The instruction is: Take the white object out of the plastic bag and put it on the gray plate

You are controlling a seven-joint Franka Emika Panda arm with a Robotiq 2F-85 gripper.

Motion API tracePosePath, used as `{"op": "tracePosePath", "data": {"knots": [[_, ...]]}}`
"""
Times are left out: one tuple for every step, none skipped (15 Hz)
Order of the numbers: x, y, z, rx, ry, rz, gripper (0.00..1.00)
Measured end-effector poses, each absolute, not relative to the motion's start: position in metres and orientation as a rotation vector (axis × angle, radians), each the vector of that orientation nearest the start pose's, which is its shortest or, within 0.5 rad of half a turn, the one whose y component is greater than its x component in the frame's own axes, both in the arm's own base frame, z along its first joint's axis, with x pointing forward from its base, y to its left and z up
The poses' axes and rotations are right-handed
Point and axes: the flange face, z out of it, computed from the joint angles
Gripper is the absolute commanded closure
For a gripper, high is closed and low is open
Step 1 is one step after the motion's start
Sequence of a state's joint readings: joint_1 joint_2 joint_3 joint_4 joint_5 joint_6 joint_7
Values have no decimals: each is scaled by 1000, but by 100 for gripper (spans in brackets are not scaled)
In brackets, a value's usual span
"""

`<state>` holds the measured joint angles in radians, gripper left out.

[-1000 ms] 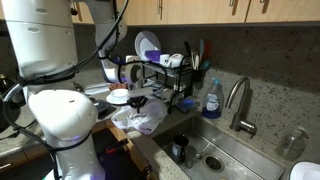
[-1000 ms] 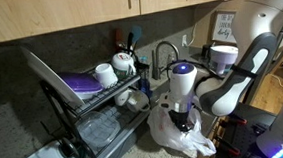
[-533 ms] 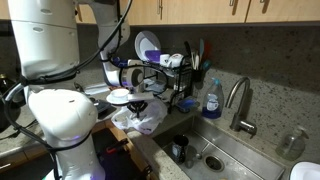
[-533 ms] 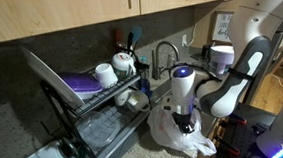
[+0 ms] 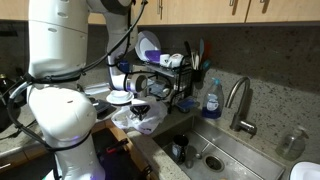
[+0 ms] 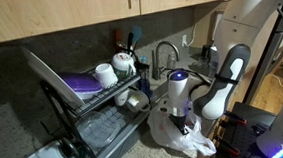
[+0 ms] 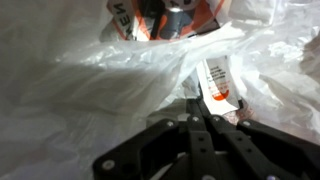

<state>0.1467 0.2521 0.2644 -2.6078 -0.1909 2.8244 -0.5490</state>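
Note:
The plastic bag (image 5: 140, 121) lies crumpled on the counter beside the sink; it also shows as the plastic bag (image 6: 183, 136) and fills the wrist view as glossy film (image 7: 90, 80). My gripper (image 7: 200, 102) is shut, with its tips pressed into the folds. A white object (image 7: 219, 84) with orange print lies right at the tips, under or against the film. I cannot tell whether it is pinched. More orange-printed packaging (image 7: 165, 15) lies deeper in the bag. The gray plate (image 5: 97, 90) lies flat to the left, partly behind the arm.
A small white dish (image 5: 118, 97) sits by the bag. A dish rack (image 5: 165, 80) with plates and cups stands behind it. The sink (image 5: 215, 150), the faucet (image 5: 238, 100) and a blue soap bottle (image 5: 211, 100) are to the right. The rack (image 6: 98, 102) crowds the bag's other side.
The arm has shifted slightly sideways, and the wrist has dropped slightly toward the bag. The gripper stays shut, and the bag has barely shifted.

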Motion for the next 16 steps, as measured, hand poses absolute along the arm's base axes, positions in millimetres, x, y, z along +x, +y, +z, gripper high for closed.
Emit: {"op": "tracePosePath", "data": {"knots": [[390, 186, 163, -2642, -1673, 32, 93], [392, 186, 160, -2642, -1663, 35, 89], [395, 185, 157, -2643, -1654, 38, 85], [397, 185, 155, -2644, -1647, 40, 84], [398, 185, 154, -2643, -1643, 41, 83], [399, 185, 153, -2643, -1639, 41, 71], [401, 185, 153, -2642, -1638, 38, 74], [402, 186, 153, -2641, -1637, 35, 74], [402, 186, 154, -2642, -1637, 32, 70], [403, 187, 154, -2642, -1637, 28, 73], [404, 187, 155, -2642, -1637, 25, 73], [405, 187, 155, -2642, -1637, 22, 74], [405, 188, 156, -2641, -1636, 20, 75], [405, 188, 156, -2639, -1637, 19, 76], [405, 189, 156, -2637, -1638, 17, 78], [405, 190, 157, -2632, -1638, 15, 79]]}}
